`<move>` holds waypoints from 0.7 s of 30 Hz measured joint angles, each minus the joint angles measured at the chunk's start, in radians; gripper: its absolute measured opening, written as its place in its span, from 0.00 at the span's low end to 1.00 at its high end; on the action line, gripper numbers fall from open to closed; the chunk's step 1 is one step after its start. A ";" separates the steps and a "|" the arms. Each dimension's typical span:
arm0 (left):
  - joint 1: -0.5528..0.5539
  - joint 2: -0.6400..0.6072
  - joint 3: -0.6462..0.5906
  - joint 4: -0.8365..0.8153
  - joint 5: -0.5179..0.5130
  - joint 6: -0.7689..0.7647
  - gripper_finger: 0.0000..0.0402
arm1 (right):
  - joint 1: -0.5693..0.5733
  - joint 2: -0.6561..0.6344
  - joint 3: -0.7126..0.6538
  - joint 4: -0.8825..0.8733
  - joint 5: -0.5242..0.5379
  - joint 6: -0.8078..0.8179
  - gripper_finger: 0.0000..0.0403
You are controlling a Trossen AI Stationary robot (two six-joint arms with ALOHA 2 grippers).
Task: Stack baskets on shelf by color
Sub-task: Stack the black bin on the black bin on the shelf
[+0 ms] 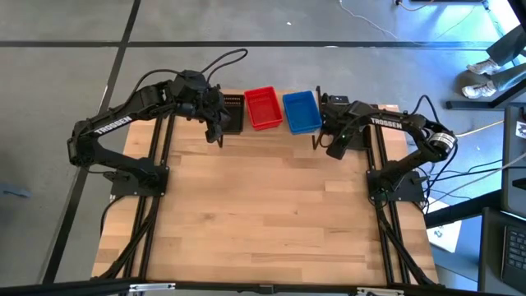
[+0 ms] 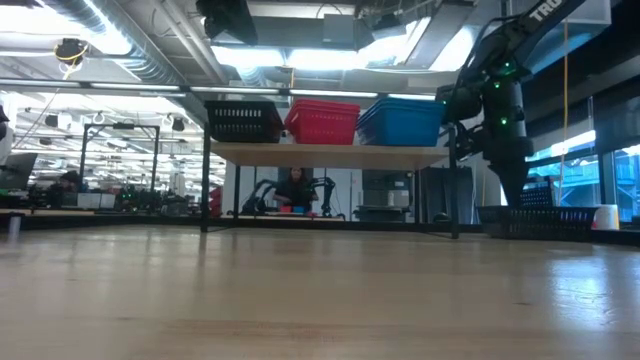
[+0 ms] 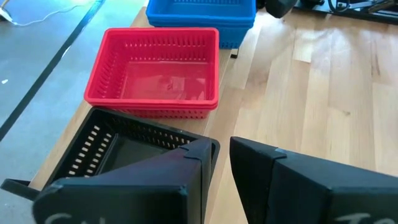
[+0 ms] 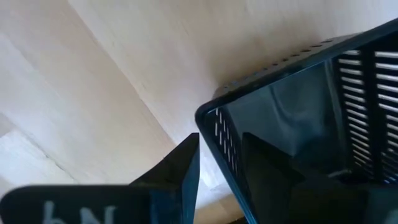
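The shelf [image 2: 330,154] stands at the table's far edge and carries black baskets [image 2: 243,121], red baskets [image 2: 322,122] and blue baskets [image 2: 402,121] side by side. My left gripper [image 3: 224,155] hovers at the near corner of the shelf's black basket [image 3: 118,146], its fingers a narrow gap apart with bare wood between them. Another black basket [image 2: 545,220] sits on the table to the right of the shelf. My right gripper [image 4: 221,155] points down at it, open. One finger stands inside the basket wall [image 4: 225,146] and one outside.
The red basket [image 3: 155,68] and blue basket [image 3: 202,18] lie beyond my left gripper along the shelf. The wide wooden tabletop [image 1: 263,214] stretches toward the near edge. Cables run over the floor behind the table. A person [image 2: 297,188] sits far back in the room.
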 joint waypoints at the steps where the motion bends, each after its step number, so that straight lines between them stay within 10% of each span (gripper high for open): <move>1: 0.000 0.000 0.000 0.000 0.000 0.000 0.13 | -0.004 0.000 0.000 0.002 0.000 0.000 0.29; 21: 0.000 0.000 0.000 0.000 0.000 0.000 0.13 | -0.059 0.041 0.000 0.034 -0.082 -0.002 0.29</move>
